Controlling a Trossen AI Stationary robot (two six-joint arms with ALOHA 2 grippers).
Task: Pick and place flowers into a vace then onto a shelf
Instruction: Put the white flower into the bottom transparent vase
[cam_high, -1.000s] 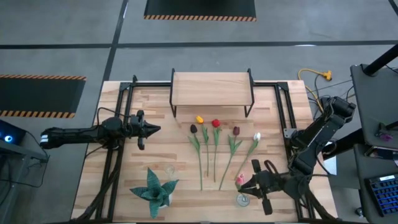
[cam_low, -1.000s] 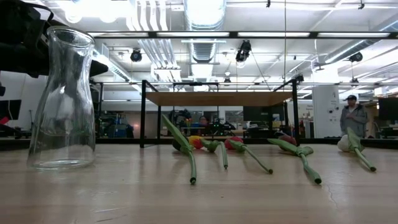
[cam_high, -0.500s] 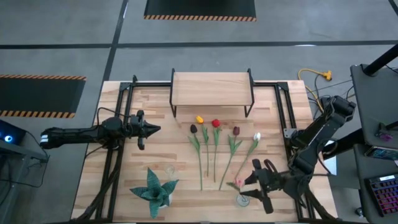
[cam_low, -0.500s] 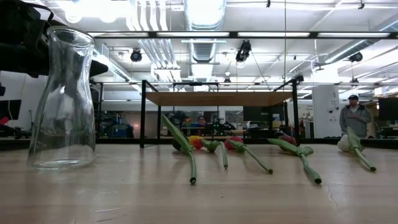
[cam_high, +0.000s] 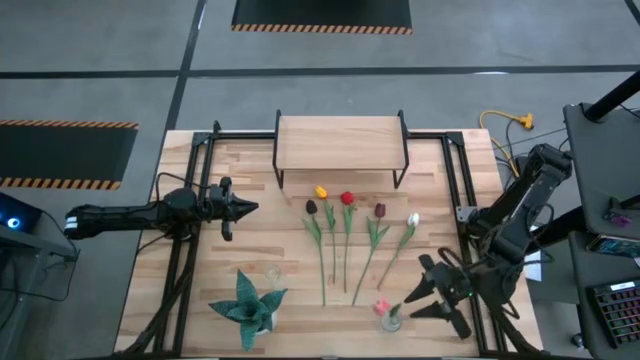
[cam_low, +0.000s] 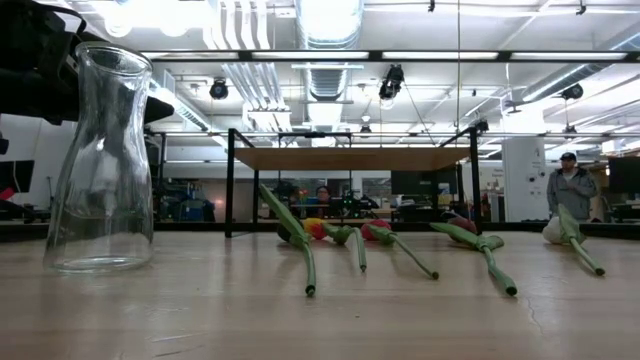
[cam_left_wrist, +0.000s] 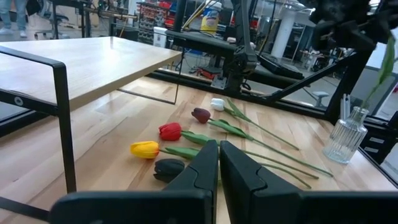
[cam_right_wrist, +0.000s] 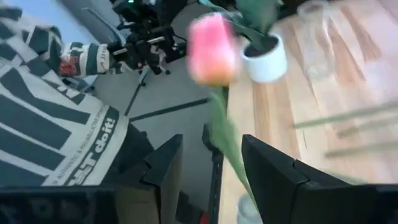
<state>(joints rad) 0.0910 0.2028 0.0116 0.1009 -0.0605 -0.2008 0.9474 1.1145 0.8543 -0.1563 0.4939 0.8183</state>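
Five tulips lie side by side on the tabletop in front of the shelf; they also show in the left wrist view. A pink tulip stands with its stem in a small ribbed glass vase near the front edge. In the right wrist view its head is blurred. My right gripper is open just right of this vase. In its wrist view the fingers stand on either side of the stem without touching. My left gripper is shut and empty, left of the tulips.
A clear glass carafe stands left of the stems and is large in the low view. A spiky teal plant in a white pot stands at the front left. Black frame rails run along both table sides.
My right gripper has drawn back toward the table's right edge, away from the small vase. The pink tulip stays standing in the vase, and its head has shifted a little toward the near edge.
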